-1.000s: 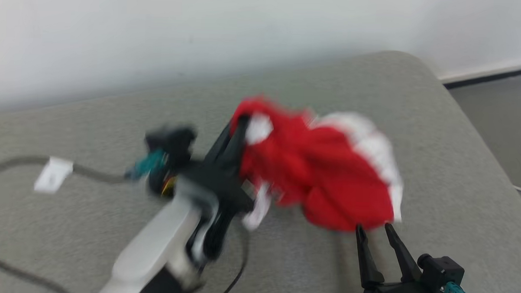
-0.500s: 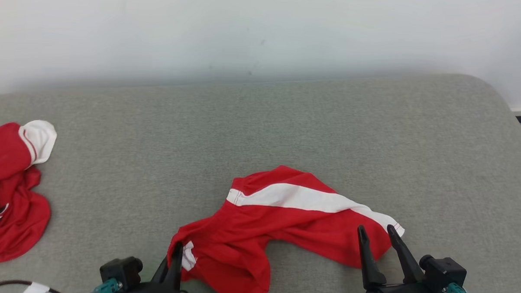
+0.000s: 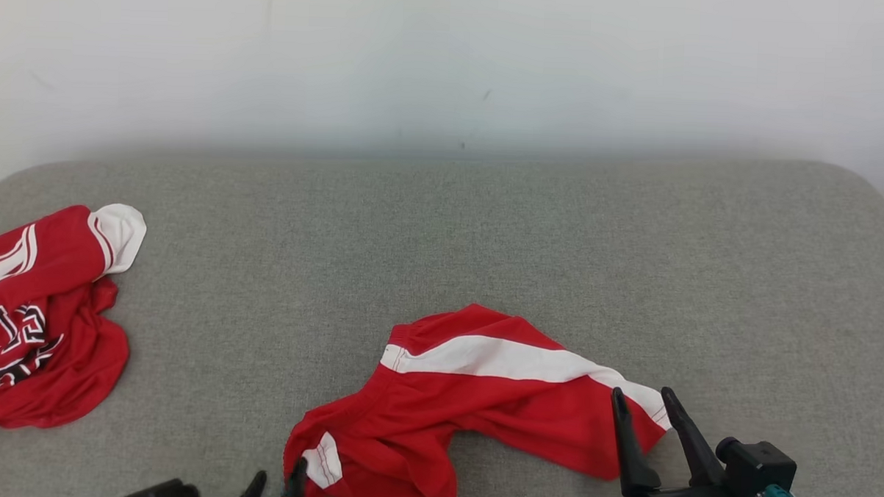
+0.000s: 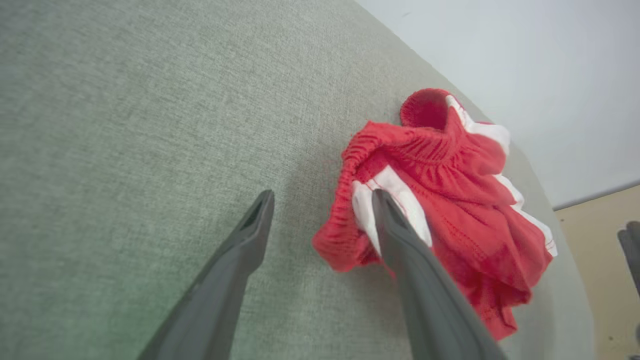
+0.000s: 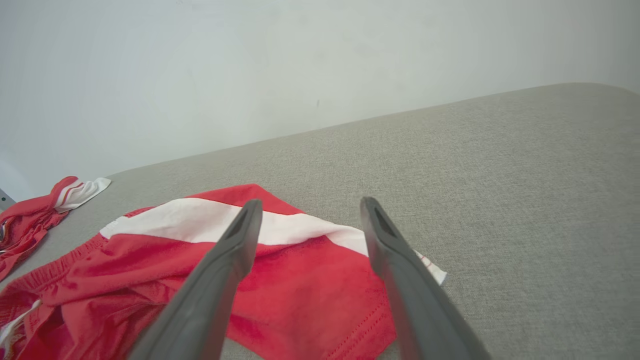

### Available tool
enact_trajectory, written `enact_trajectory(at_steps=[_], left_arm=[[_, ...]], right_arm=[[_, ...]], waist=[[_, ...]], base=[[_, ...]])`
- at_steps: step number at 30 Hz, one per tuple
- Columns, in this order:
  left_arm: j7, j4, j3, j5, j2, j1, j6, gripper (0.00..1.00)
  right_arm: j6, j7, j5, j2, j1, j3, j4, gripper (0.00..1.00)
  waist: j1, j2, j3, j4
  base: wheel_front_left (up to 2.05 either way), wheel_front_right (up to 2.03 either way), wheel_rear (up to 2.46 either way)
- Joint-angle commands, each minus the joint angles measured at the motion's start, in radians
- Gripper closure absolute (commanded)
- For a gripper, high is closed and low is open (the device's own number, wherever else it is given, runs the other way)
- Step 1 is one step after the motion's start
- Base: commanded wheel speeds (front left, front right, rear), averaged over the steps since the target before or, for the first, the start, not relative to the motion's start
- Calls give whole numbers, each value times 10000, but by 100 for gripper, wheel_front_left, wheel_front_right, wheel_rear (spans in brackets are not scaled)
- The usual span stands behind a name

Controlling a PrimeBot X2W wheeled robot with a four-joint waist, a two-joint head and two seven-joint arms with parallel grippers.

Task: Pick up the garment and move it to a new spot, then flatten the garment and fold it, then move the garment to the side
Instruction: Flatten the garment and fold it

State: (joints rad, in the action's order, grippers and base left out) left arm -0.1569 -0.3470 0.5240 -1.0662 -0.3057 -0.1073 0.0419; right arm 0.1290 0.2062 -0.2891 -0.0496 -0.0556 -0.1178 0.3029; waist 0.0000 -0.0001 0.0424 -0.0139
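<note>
Far left: you see a crumpled red lettered jersey with a white cuff [image 3: 42, 323] on the grey fabric bench [image 3: 487, 228].
Left tool [image 3: 278, 474]: spread wide, gripping nothing, one finger against the waistband.
Garment: red shorts with a white side stripe [image 3: 481, 404], rumpled, near-centre of your bench.
Right tool [image 3: 643, 394]: wide, empty, over the shorts' right hem.

partial black-and-white lettering on red jersey [image 3: 50, 301], not legible

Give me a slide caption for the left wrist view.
Open left gripper at the edge of crumpled red shorts lying on the grey cushion.
</note>
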Motion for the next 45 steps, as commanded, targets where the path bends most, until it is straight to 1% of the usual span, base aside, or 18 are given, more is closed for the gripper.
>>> enact_trajectory(at_steps=[1,2,6,7,10,12,14,17,20,23,25,31,32,33,34,36,43,45], left_arm=[[170,359,-89,-191,-214,178,-75,0],[282,736,-255,-334,-409,229,-72,0],[812,2238,-645,-428,-1144,102,450,0],[1057,2605,-593,-258,-1358,-162,589,0],[1973,3173,-219,59,-1587,-949,906,0],[2664,2986,162,272,-1553,-1628,1073,0],[3347,2537,575,472,-1284,-2341,1254,0],[4178,1566,1100,630,-890,-3257,1358,0],[4718,582,1434,798,-623,-3995,1418,0],[5122,-234,1588,969,-583,-4498,1590,0],[5409,-532,1604,898,-605,-4660,1686,0],[6077,-535,1410,332,-697,-4703,1453,0],[6184,-494,1407,278,-737,-4731,1435,2],[6279,-447,1394,217,-765,-4747,1452,9],[6377,-370,1391,170,-793,-4763,1473,13],[6647,-154,1356,-12,-866,-4745,1439,18],[7205,490,1322,-190,-1182,-4792,1555,20],[7223,558,1336,-199,-1161,-4829,1523,27]], right_arm=[[35,-31,64,-18,174,64,-51,0],[35,-61,33,-16,165,118,-77,0],[35,-512,-19,-18,109,405,-391,0],[35,-760,14,-21,88,530,-516,0],[35,-1581,196,-9,-47,825,-1006,0],[35,-2075,282,-10,-149,861,-1411,0],[35,-2455,313,-13,-230,829,-1752,0],[35,-2784,267,-12,-326,645,-2122,0],[35,-2936,106,-9,-294,412,-2283,0],[35,-2944,34,-16,-288,236,-2371,0],[35,-2888,-21,-13,-287,211,-2367,0],[35,-2750,-17,-10,-268,332,-2300,0],[35,-2738,-16,-10,-267,339,-2290,0],[35,-2708,-26,-10,-264,341,-2276,0],[35,-2684,-34,-10,-260,337,-2271,0],[35,-2662,-37,-12,-238,326,-2268,0],[35,-2624,-9,-13,-262,344,-2195,0],[35,-2617,-20,-12,-321,304,-2180,0]], waist=[[0,1,-29,-12],[0,1,-31,-19],[0,1,-29,-73],[0,1,-16,-88],[0,1,23,-169],[0,1,87,-304],[0,1,167,-475],[0,1,308,-771],[0,1,486,-1073],[0,1,645,-1357],[0,1,731,-1471],[0,1,871,-1556],[0,1,879,-1556],[0,1,880,-1554],[0,1,880,-1550],[0,1,877,-1525],[0,1,897,-1425],[0,1,929,-1416]], base=[[0,0,0],[0,0,0],[0,0,0],[0,0,0],[0,0,0],[0,0,0],[0,0,0],[0,0,0],[0,0,0],[0,0,0],[0,0,0],[0,0,0],[0,0,0],[0,0,0],[0,0,0],[0,0,0],[0,0,0],[0,0,0]])
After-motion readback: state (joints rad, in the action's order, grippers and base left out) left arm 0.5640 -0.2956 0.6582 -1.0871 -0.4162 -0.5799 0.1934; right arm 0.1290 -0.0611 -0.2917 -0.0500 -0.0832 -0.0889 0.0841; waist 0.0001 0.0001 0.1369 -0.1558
